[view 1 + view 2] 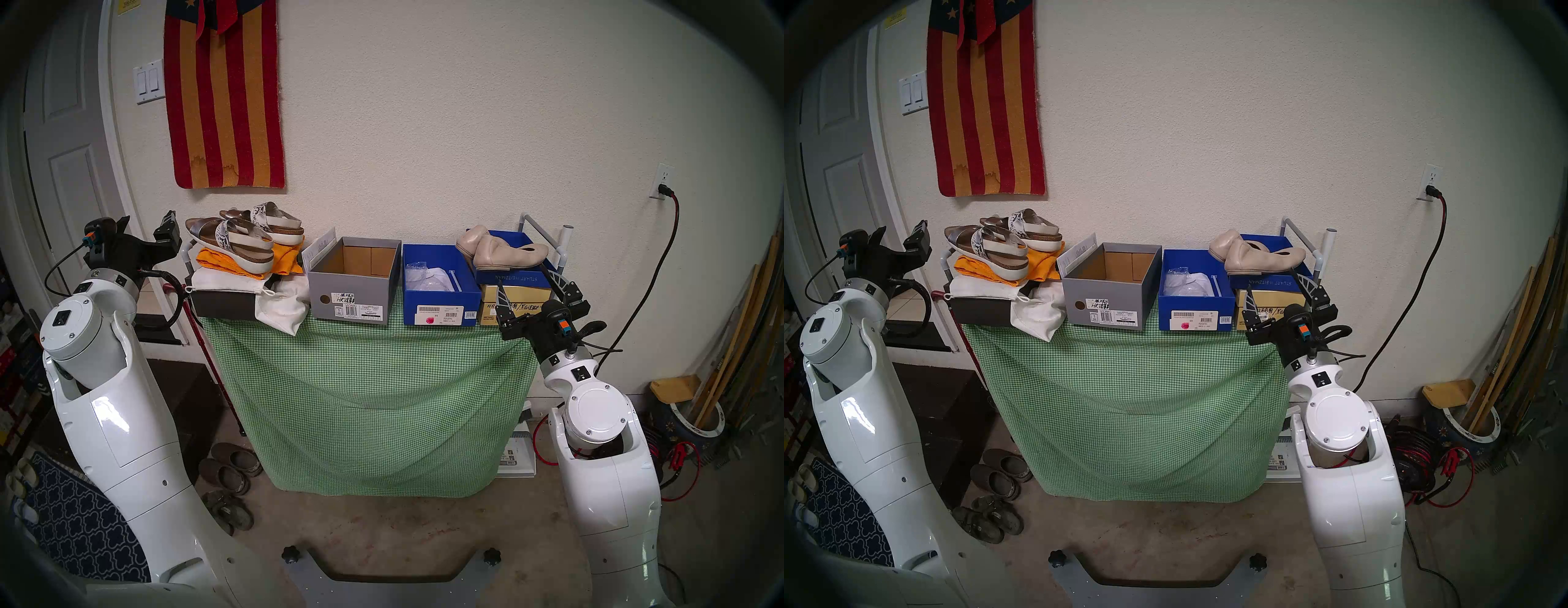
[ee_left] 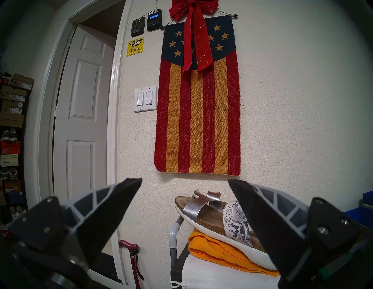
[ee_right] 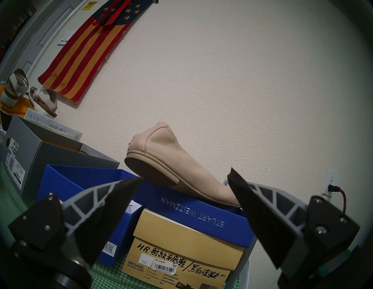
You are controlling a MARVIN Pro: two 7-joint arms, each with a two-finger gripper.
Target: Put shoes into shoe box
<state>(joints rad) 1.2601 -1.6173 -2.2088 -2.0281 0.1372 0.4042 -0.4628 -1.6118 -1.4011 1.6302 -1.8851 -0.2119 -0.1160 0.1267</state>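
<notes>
A pair of white-soled sandals [image 1: 246, 240] with silver and snakeskin straps lies on an orange cloth at the table's left end. They also show in the left wrist view [image 2: 218, 220]. A pair of beige ballet flats [image 1: 496, 250] lies on a blue lid at the right end, and one flat shows in the right wrist view [image 3: 171, 167]. An open grey shoe box [image 1: 335, 293] and an open blue shoe box [image 1: 441, 303] stand between them. My left gripper [image 1: 148, 229] is open and empty, left of the sandals. My right gripper [image 1: 524, 278] is open and empty, in front of the flats.
The blue lid [image 1: 513, 278] rests on a tan shoe box [image 1: 509, 305]. White cloth bags [image 1: 280, 303] and a dark box [image 1: 220, 303] lie under the orange cloth [image 1: 216, 259]. A green checked cloth [image 1: 373, 382] drapes the table. Dark clogs [image 1: 231, 467] lie on the floor.
</notes>
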